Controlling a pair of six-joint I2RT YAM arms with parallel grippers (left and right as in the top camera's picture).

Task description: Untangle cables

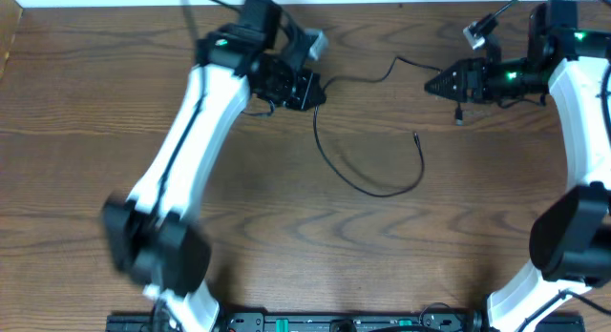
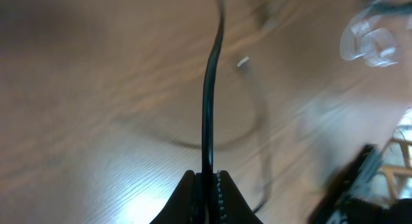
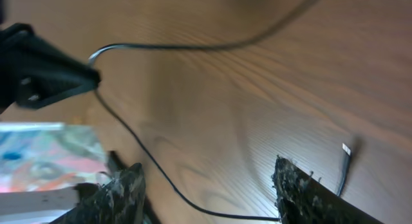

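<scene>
**Black cable pinched at left; right tool spread**

Item 1, left: the left gripper (image 1: 307, 88) sits near the far edge of the wooden table (image 1: 286, 246). Its wrist view shows the jaws pressed together on the black cable (image 1: 377, 191), which leaves the tips as 1 thin, smooth, round cord.

Item 2, centre: from that grip the cable runs 2 ways. 1 run drops toward the near side and sweeps right in an open U-shaped loop. The loop hangs from the left gripper with its sides well apart, and ends in a small plug (image 1: 416, 135) pointing toward the far edge. The other run heads right in a shallow, kinked line toward the right arm.

Item 3, right: the right gripper (image 3: 206, 165) points left, near that second run. Its fingers (image 3: 302, 192) are spread wide. In its wrist view the cable runs above the wood across the gap between them; contact with either finger cannot be determined.
</scene>
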